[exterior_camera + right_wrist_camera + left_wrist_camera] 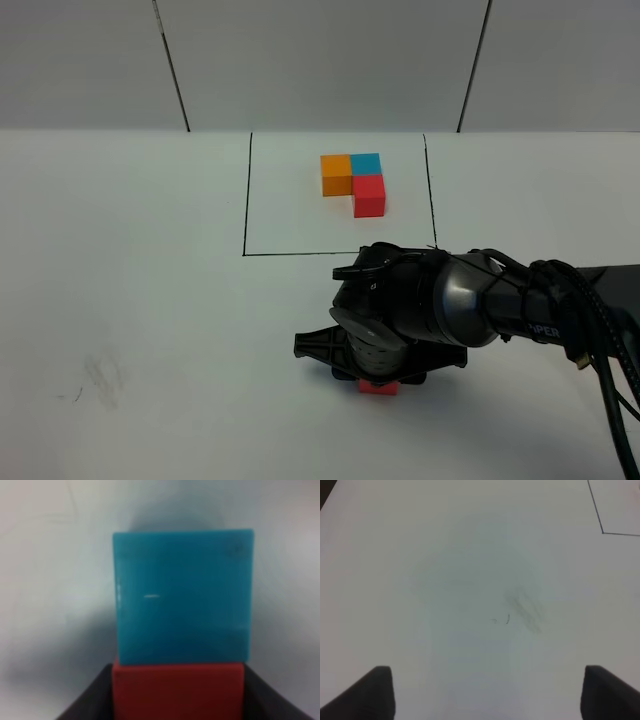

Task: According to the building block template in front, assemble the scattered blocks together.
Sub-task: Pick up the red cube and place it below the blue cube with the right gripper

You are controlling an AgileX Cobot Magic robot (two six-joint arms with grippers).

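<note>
The building block template (355, 183), an L of orange, teal and red cubes, sits inside a black-line rectangle (246, 200) at the back of the white table. My right gripper (378, 378) reaches down in front of the rectangle and covers the scattered blocks. Only a red block (378, 387) peeks out beneath it. In the right wrist view the gripper (177, 702) has its dark fingers (90, 697) tight against both sides of the red block (177, 690), which abuts a teal block (182, 597). The orange scattered block is hidden. My left gripper (487, 695) is open over bare table.
Faint pencil smudges mark the table at the front left (100, 375); they also show in the left wrist view (522, 610). A corner of the black rectangle (602, 532) shows there too. The right arm's cables (600, 340) hang at the right edge.
</note>
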